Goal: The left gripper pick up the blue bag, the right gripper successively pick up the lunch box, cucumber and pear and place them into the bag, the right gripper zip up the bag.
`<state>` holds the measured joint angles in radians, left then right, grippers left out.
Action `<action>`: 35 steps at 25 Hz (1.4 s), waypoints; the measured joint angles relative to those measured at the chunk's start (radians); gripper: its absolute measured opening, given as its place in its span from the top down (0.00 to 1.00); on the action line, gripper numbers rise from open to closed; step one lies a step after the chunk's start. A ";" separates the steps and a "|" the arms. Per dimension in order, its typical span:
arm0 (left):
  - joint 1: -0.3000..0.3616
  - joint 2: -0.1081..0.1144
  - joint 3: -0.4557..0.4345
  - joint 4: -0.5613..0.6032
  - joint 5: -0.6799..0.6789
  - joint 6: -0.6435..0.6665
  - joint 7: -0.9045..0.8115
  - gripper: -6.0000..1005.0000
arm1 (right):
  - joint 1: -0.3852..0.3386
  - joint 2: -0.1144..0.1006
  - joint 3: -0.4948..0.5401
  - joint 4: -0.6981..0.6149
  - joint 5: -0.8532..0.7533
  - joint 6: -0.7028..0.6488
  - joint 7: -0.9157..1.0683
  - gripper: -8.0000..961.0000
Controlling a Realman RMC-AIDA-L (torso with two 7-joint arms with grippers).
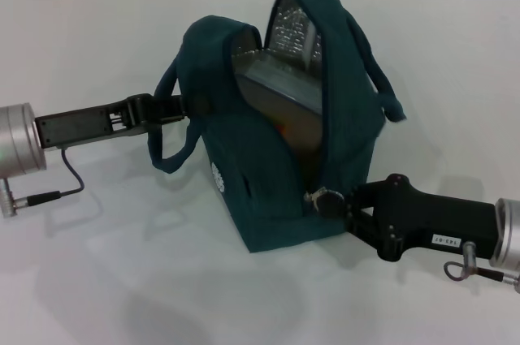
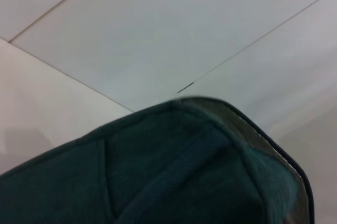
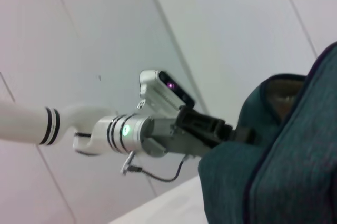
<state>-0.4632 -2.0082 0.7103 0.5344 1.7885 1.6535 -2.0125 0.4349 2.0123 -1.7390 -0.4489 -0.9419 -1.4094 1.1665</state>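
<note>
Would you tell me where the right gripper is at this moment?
In the head view the right gripper is at the lower front corner of the blue bag, on the robot's right, at the bottom end of the open zipper, while the left gripper holds the bag's opposite side.

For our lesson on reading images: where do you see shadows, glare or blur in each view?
Head view: soft shadows on the table beneath the bag and both arms, and the foil lining glints. Left wrist view: the bag fills the foreground, blurred. Right wrist view: the left gripper is sharp and its green light glows.
</note>
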 joint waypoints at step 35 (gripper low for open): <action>-0.006 0.001 0.000 -0.005 0.000 -0.012 -0.001 0.93 | 0.037 -0.029 0.046 -0.002 -0.154 0.041 0.137 0.96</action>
<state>-0.4694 -2.0068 0.7102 0.5295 1.7885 1.6418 -2.0138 0.4717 1.9837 -1.6933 -0.4512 -1.0964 -1.3682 1.3038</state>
